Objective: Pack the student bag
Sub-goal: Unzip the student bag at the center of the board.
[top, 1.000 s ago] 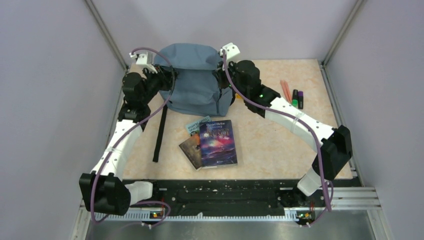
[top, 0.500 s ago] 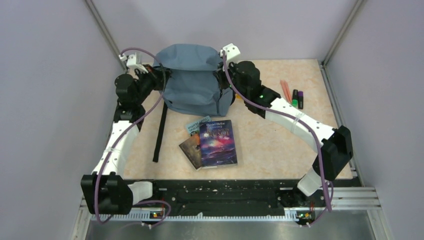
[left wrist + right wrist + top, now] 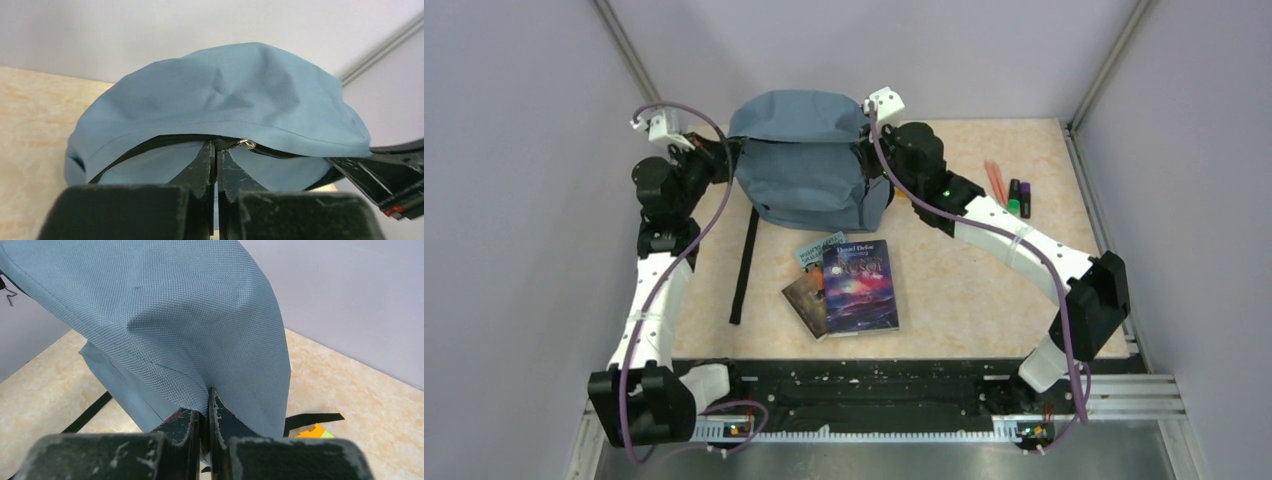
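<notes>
Upper centre of top view: student bag (image 3: 809,175), dusty-blue fabric, upright on beige marbled tabletop (image 3: 984,290), close to back wall, top flap sagging fwd over opening. An arm on each side, one pincer at each upper corner.

At bag's upper-left edge: left pincer (image 3: 724,152), closed. In left wrist view, fingers (image 3: 202,167) pressed together w/ no gap, tips right at black zipper line (image 3: 150,145) under blue flap. Silver zipper slider (image 3: 246,144) just right of tips. Seemingly nipping zipper edge, but exactly which bit caught: cannot tell.

At bag's upper-right edge: right pincer (image 3: 866,142), closed on bag fabric. In right wrist view, fold of blue weave running down into tips of pincer (image 3: 207,397) and clamped there, cloth tented up & to left from that spot.

Lower left of bag in top view: black strap (image 3: 744,262), flat on tabletop, trailing toward near edge.

Centre of top view, just below bag, not touching it: small stack of books. On top, dark paperback (image 3: 860,287) w/ purple-blue cover. Poking out beneath at its left, brownish book (image 3: 802,298) and teal book (image 3: 816,250), titles too small to read.

Upper right of tabletop, beyond right arm: thin orange sticks (image 3: 996,182), prob. pencils, lying together. Just right of them, two short dark markers side by side, green-ended marker (image 3: 1014,200) & purplish marker (image 3: 1025,198). All well apart from bag.
</notes>
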